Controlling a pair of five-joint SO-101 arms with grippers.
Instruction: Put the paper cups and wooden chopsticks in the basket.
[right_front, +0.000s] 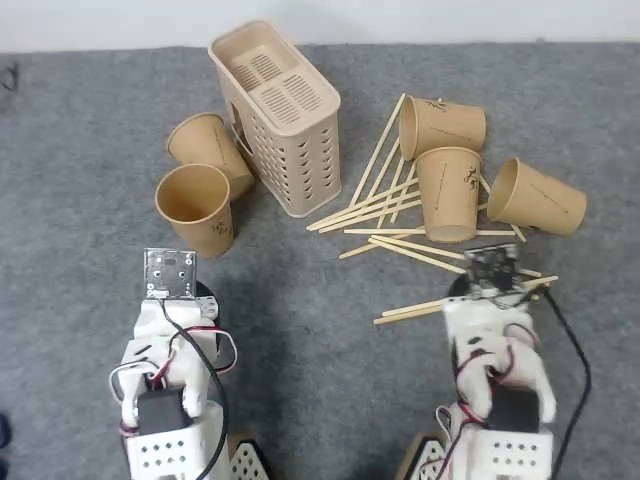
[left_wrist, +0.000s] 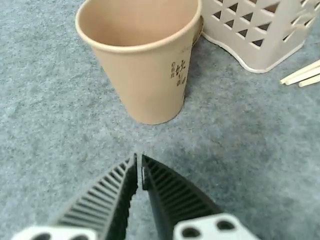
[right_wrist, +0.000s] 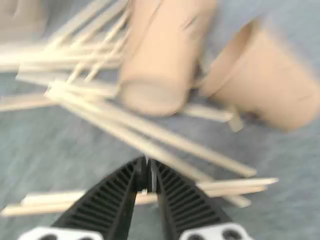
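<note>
Evidently the first pick was pending: both arms' jaws, pressed together, needed spreading before taking a paper cup (left_wrist: 142, 65) or chopsticks (right_wrist: 150, 132).

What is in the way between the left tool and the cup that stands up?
Nothing visible. The left tool, shut, points at the upright cup, and there is just bare grey carpet between them. The basket stands close by the cup, not in the tool's path.
</note>
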